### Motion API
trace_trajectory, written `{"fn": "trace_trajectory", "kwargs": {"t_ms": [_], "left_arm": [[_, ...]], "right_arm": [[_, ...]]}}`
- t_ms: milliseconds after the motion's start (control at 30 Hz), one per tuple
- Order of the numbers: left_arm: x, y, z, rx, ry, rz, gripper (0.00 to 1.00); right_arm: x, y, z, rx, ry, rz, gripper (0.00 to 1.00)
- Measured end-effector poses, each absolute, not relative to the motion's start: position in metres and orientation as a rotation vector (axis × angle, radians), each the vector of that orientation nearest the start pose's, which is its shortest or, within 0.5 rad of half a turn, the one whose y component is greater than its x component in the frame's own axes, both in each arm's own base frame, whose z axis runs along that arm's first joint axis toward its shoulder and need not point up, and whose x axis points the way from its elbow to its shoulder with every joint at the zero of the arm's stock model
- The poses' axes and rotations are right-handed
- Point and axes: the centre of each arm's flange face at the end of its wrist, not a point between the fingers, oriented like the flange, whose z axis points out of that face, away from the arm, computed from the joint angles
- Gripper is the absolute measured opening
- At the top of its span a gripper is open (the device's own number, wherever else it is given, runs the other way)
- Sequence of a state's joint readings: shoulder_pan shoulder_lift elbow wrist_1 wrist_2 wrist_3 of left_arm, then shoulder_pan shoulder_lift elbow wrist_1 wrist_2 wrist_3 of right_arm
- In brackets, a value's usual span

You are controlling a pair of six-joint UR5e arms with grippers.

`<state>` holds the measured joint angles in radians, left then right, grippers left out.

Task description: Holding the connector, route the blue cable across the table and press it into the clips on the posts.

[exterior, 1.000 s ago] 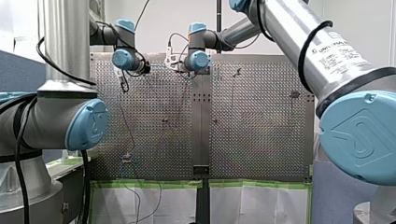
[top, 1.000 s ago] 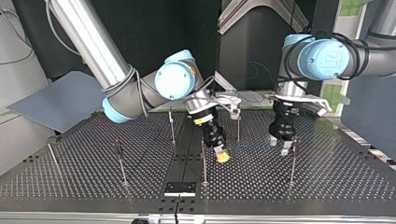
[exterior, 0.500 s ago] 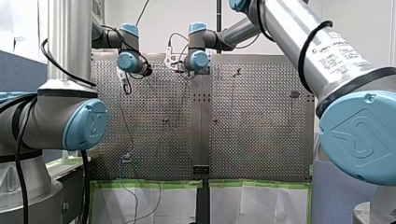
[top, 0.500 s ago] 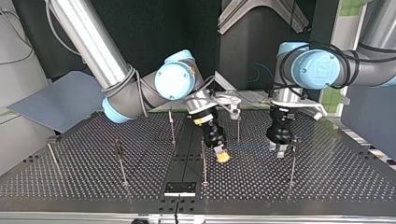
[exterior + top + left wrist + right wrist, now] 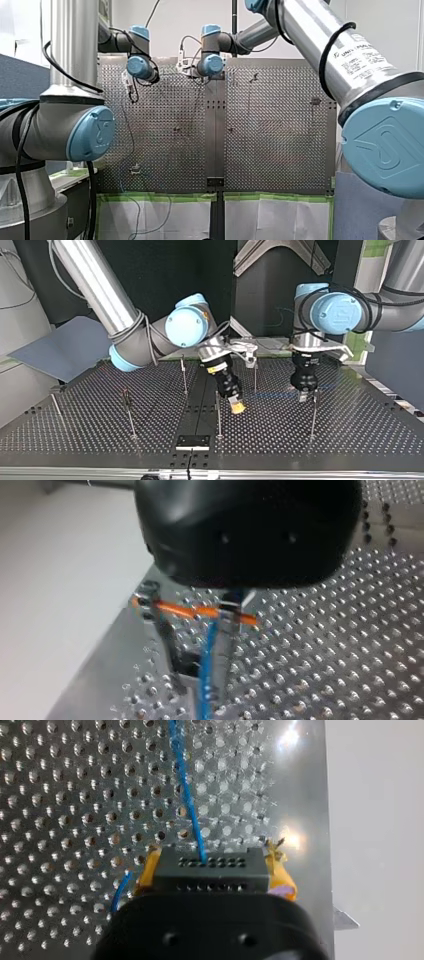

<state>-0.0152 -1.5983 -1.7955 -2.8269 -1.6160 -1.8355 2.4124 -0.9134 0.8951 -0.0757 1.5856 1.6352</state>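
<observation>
right claw (image 5: 214,876) clamped on connector (image 5: 210,864), blue cable (image 5: 187,795) leading straight ahead, left claw (image 5: 303,395) unclear

Blue cable (image 5: 187,795), black connector (image 5: 210,872), silver perforated table (image 5: 280,140).
</observation>
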Motion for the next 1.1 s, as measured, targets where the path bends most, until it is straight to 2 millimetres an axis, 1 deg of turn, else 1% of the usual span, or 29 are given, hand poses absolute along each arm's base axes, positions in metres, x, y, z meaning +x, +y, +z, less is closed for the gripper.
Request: {"fn": "trace_trajectory", "kwargs": {"t_ms": [167,400,533,833,933,1100], "left_arm": [[0.487,-0.138,0.38,-0.236,1.521,-0.173,0.0],[0.481,-0.141,0.368,-0.234,1.539,-0.173,0.0],[0.477,-0.144,0.36,-0.229,1.542,-0.178,0.0],[0.464,-0.146,0.329,-0.245,1.55,-0.183,0.0],[0.461,-0.146,0.313,-0.253,1.559,-0.177,0.0],[0.454,-0.151,0.279,-0.246,1.605,-0.17,0.0]], "right_arm": [[0.655,-0.407,0.412,-2.331,0.999,-2.604,0.0],[0.658,-0.403,0.407,-2.338,0.995,-2.591,0.0],[0.661,-0.401,0.398,-2.353,0.993,-2.568,0.0],[0.67,-0.397,0.352,-2.43,1.005,-2.463,0.0],[0.668,-0.398,0.336,-2.455,1.022,-2.422,0.0],[0.659,-0.4,0.309,-2.507,1.058,-2.348,0.0]]}}
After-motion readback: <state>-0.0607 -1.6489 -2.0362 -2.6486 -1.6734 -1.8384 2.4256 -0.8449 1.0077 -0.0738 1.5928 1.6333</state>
